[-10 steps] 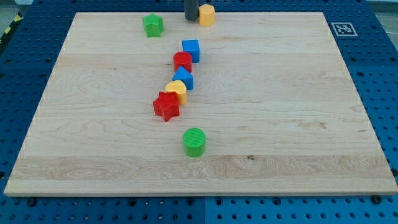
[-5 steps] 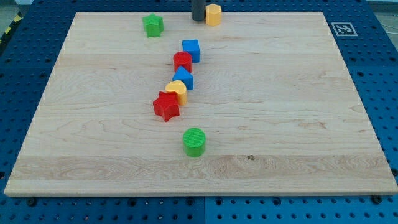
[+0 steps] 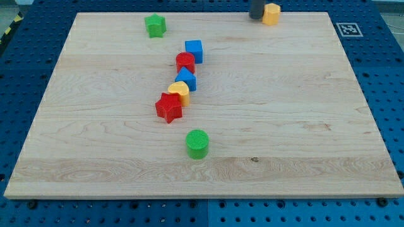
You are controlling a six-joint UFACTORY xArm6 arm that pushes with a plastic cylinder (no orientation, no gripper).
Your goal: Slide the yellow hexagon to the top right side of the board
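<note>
My tip (image 3: 256, 17) has no jaws and grips nothing; it presses against the left side of the yellow hexagon (image 3: 271, 14), which sits at the board's (image 3: 303, 145) top edge, near the top right corner; the green star (image 3: 154, 26) lies toward the top left; the other blocks cluster mid-board.

We see the yellow hexagon (image 3: 271, 13), a small squat block with flat facets, sitting upright on the desk (image 3: 303, 113) at its top edge, toward the view's right, short of the corner itself.
</note>
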